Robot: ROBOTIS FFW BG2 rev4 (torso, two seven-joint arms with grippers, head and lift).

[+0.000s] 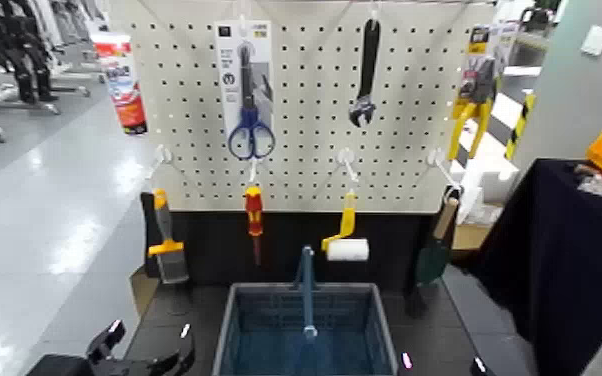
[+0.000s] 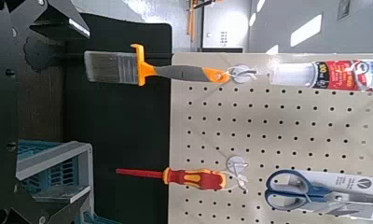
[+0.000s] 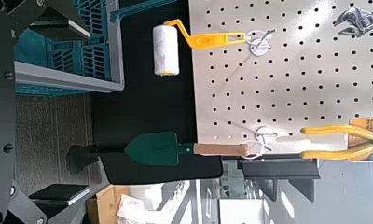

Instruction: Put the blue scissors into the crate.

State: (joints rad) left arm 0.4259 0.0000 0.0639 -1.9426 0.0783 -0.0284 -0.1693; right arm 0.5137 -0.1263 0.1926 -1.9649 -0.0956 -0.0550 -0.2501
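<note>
The blue scissors (image 1: 250, 132) hang on their tall white card from a hook high on the pegboard (image 1: 405, 150), left of centre. In the left wrist view the blue scissors (image 2: 297, 191) show their handle loops beside the red-and-yellow screwdriver (image 2: 180, 175). The blue-grey crate (image 1: 233, 330) stands below the board at the front, its handle bar upright in the middle. My left gripper (image 1: 145, 347) hovers low, to the left of the crate, open and holding nothing (image 2: 68, 117). My right gripper (image 3: 68, 98) is also low, beside the crate's other side, with its jaws apart and nothing between them.
The pegboard also carries a paintbrush (image 1: 165, 250), a paint roller (image 1: 347, 247), a black wrench (image 1: 365, 70), yellow pliers (image 1: 473, 105), a green trowel (image 1: 433, 255) and a red-and-white tube (image 1: 122, 80). A table under a dark cloth (image 1: 555, 260) stands at the right.
</note>
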